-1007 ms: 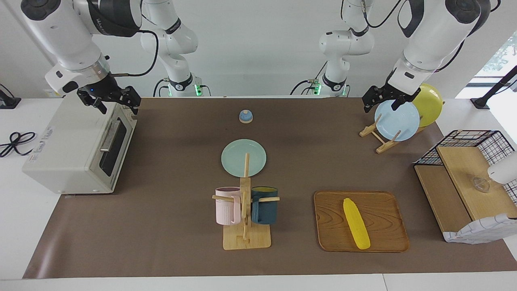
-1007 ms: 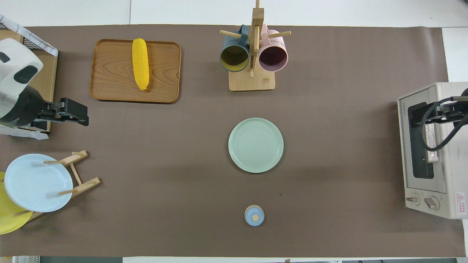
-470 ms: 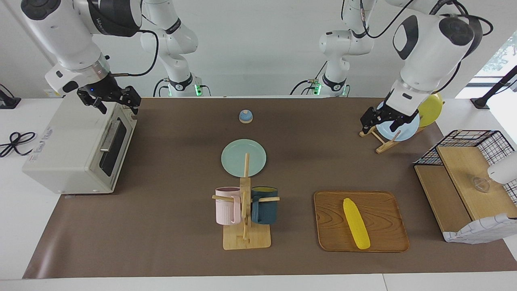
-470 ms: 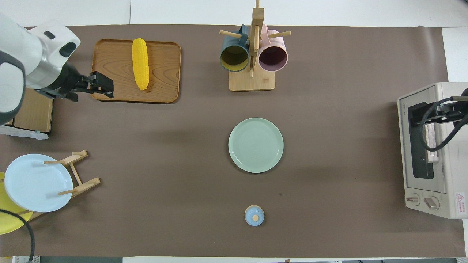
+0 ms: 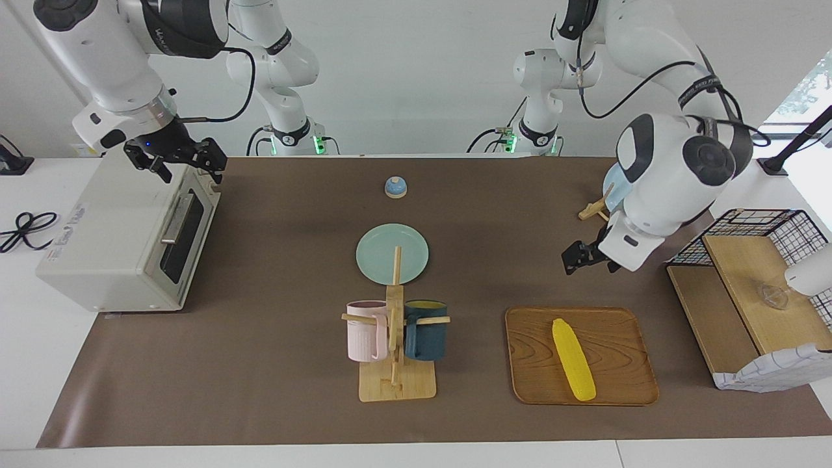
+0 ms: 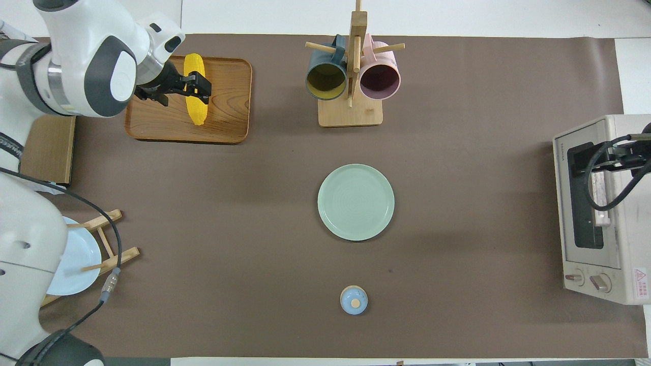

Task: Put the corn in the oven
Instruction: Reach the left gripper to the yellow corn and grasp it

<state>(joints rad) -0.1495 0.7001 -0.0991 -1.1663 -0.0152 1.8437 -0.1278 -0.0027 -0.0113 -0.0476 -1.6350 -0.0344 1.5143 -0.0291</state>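
Corn (image 5: 573, 359) flat on tray (image 5: 617, 383), lengthwise toward robots.

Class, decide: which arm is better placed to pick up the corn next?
Left. Its claw is raised over the wooden tray holding the corn; the right claw waits at the oven.

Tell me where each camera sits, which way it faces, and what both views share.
Facing view: high across the table, looking at the robots; both arms are cut off by the top edge, the left gripper raised above the mat near the tray, the right gripper waiting over the oven.
Overhead view: above the robots' end, looking steeply down; the left arm covers part of the corn.
Shared: corn, tray, oven, green plate, mug rack.
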